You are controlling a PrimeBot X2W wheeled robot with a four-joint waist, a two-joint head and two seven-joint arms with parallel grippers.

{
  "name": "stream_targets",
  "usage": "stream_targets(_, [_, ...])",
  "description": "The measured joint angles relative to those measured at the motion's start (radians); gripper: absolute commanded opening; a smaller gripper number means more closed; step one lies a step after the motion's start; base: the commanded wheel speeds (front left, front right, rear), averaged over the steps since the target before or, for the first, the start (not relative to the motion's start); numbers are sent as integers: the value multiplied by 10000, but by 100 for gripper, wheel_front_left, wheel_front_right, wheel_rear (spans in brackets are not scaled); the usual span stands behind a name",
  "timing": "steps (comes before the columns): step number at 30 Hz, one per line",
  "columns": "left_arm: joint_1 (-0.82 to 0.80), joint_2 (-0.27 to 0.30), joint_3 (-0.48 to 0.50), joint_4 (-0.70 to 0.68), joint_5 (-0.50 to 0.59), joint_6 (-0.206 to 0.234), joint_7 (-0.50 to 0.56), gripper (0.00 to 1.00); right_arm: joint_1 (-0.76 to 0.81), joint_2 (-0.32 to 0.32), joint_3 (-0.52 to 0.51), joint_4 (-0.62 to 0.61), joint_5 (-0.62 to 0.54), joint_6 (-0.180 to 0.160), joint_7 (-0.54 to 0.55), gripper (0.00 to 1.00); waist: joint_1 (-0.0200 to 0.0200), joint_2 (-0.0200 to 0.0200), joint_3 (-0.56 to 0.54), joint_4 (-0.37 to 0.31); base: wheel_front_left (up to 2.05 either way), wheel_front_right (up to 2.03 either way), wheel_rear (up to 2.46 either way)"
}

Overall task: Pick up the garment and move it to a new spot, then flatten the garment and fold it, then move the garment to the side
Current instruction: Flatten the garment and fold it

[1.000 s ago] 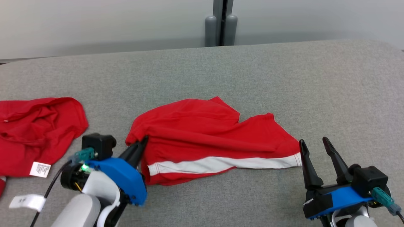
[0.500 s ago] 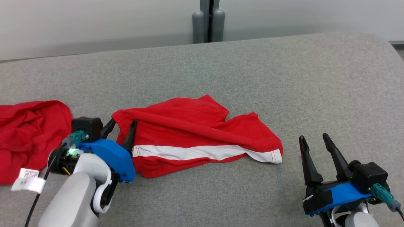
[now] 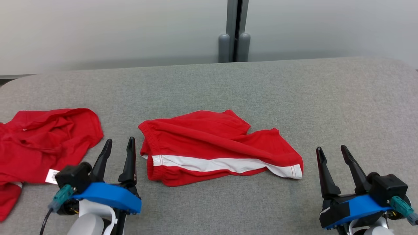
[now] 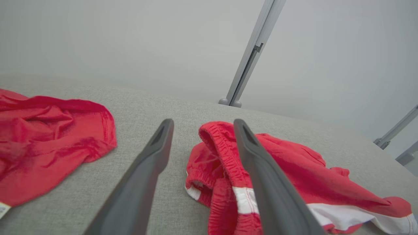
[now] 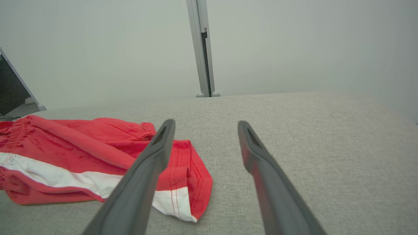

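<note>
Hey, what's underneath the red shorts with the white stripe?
The red shorts lie crumpled on the grey table, which shows all around them. Their own lower layers and the patch of table beneath are covered, so anything tucked under cannot be seen.

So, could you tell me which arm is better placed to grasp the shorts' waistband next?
Left, likely: left fingers stand open beside the waistband of the shorts; right fingers sit near the opposite hem.

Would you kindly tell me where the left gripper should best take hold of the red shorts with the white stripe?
Probably the gathered waistband at the red shorts' left end, approached low from the robot's left. It stands up as a thick bunched ridge beside the open left gripper, while the legs lie flat on the table.
</note>
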State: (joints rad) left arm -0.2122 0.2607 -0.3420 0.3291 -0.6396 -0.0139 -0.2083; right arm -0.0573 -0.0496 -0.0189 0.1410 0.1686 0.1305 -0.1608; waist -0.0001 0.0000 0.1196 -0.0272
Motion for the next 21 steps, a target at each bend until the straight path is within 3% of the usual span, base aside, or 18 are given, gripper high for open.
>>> stream_targets(5, [428, -65, 255, -251, 445, -134, -491, 100, 50, 0, -94, -71, -2, 0, 69, 100, 0, 0, -157, 123, 0, 0, 0])
stream_targets(21, [1929, -389, 1618, -945, 2288, -491, -535, 100, 501, 0, -443, -8, 38, 0, 142, 100, 0, 0, -607, 229, 0, 0, 0])
